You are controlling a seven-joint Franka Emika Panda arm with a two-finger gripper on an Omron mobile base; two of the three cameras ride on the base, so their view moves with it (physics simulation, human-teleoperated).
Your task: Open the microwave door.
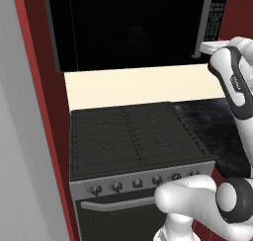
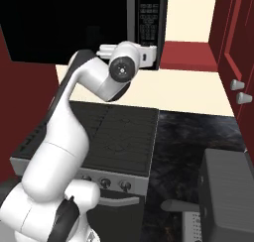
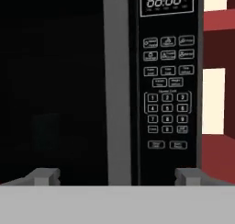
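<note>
Red-walled kitchen, microwave door [image 3: 55,81] above the stove [image 1: 133,136], not yet open.
Gripper [image 3: 117,175] fingers spread wide, holding nothing, tips straddling the grey bar handle [image 3: 117,81] on the door's right edge beside the keypad strip [image 3: 166,81]. Judgement: advance until the handle sits between the pads, clamp, then pull in an arc about the left hinge, not straight back. Readable: display shows 88:88; digit keys 1-9; other button labels too small.
</note>
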